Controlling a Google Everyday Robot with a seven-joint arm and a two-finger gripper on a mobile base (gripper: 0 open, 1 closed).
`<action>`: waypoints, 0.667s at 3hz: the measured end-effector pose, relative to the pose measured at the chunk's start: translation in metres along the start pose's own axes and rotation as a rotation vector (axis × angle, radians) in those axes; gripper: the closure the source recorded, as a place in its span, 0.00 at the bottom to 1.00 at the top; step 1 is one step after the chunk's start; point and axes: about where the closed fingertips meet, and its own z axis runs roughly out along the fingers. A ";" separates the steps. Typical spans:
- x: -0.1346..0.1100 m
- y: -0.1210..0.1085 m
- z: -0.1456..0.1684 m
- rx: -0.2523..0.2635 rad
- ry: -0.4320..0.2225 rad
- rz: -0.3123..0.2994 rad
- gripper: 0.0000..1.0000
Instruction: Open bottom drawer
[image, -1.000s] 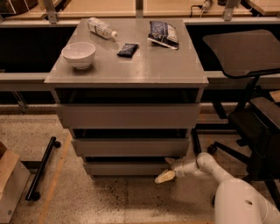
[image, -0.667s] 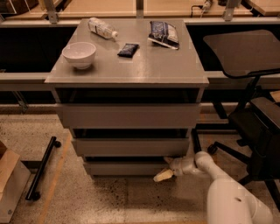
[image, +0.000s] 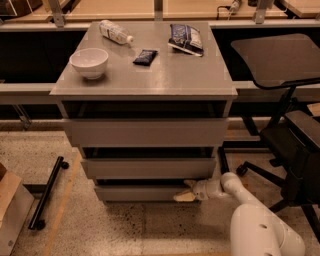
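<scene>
The bottom drawer (image: 140, 193) is the lowest of three grey handleless fronts on the cabinet, just above the speckled floor. A dark gap shows along its top edge. My gripper (image: 186, 191) reaches in from the lower right on a white arm (image: 250, 220) and sits at the drawer's right end, one cream fingertip (image: 191, 183) at the top edge of the front and the other in front of it. The middle drawer (image: 147, 168) and the tall top drawer (image: 145, 131) are above.
On the cabinet top (image: 175, 75) lie a white bowl (image: 89, 62), a plastic bottle (image: 115, 32), a small dark packet (image: 145, 56) and a chip bag (image: 185, 38). A black office chair (image: 287, 125) stands at the right. A black bar (image: 46, 192) and a box (image: 10, 200) lie at the left.
My gripper has shifted slightly left, against the bottom drawer's right end. The drawer front looks about where it was.
</scene>
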 end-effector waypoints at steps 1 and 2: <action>0.000 0.000 0.000 0.000 0.000 0.000 0.65; 0.000 0.000 0.000 0.000 0.000 0.000 0.88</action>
